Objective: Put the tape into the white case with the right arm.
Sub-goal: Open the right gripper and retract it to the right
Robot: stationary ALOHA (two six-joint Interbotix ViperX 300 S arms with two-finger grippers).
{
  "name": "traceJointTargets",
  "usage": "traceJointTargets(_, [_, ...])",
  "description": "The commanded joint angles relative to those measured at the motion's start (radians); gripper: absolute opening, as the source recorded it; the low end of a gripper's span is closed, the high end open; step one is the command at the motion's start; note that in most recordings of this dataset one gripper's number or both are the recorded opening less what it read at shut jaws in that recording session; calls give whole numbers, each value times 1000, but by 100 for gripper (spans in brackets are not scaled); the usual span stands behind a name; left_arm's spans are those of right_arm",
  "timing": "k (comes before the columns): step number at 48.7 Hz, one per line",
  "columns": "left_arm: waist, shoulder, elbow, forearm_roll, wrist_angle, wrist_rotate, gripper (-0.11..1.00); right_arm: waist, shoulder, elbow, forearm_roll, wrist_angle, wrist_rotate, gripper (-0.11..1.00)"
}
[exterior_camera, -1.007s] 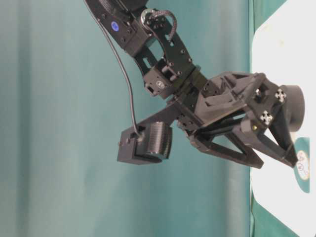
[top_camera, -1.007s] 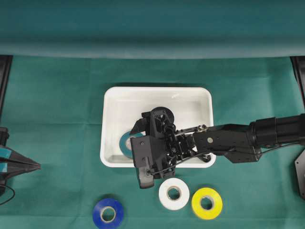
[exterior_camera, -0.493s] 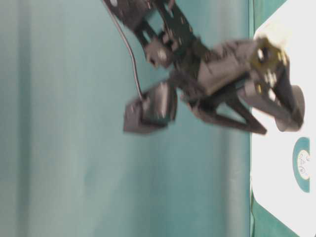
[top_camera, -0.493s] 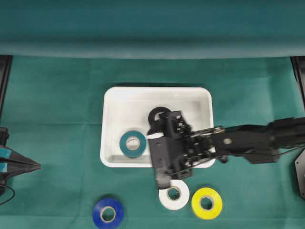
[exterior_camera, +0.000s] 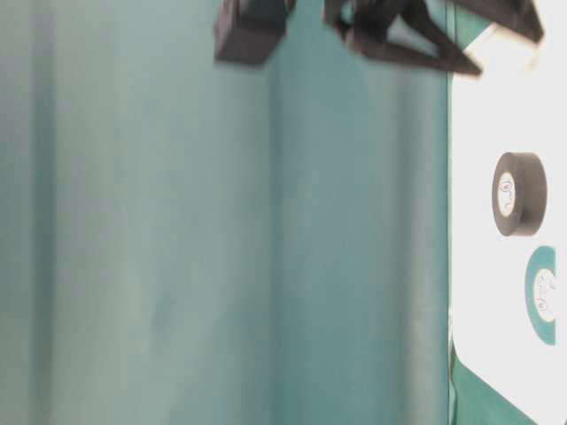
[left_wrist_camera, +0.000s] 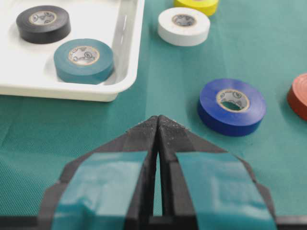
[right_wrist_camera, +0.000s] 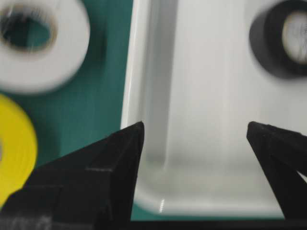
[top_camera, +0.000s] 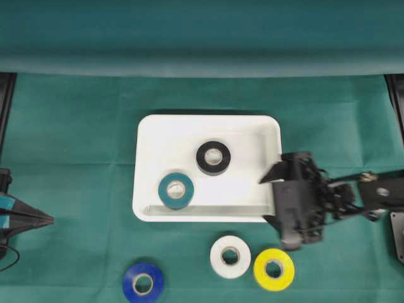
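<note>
We are watching for a snag: the right gripper, hanging over the white case corner, is risking clipping the rim or nudging the white roll and yellow roll just below. Its fingers are standing spread, holding nothing. The teal tape and black tape are lying inside the case.

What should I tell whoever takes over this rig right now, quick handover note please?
Right gripper: open, empty, over the white case's right-hand near corner.
Left gripper: shut, off to the left side.
Done: black roll and teal roll lie in the case.
Left: white roll, yellow roll and blue roll on the cloth in front of the case; a red roll too.
</note>
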Motion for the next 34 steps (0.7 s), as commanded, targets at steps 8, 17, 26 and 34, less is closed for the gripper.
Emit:
traceJointTargets(8, [0,9,-14,2,-5,2,0,-2,-225,175,3,-8,25,64])
traceJointTargets(17, [0,9,-14,0,-5,2,0,-2,-385,295,8,-34,66,63])
traceJointTargets(26, [0,9,-14,0,-5,2,0,-2,-433,333,8,-66,77,62])
traceJointTargets(34, [0,9,-12,0,-5,2,0,12,-417,327,8,-67,77,62])
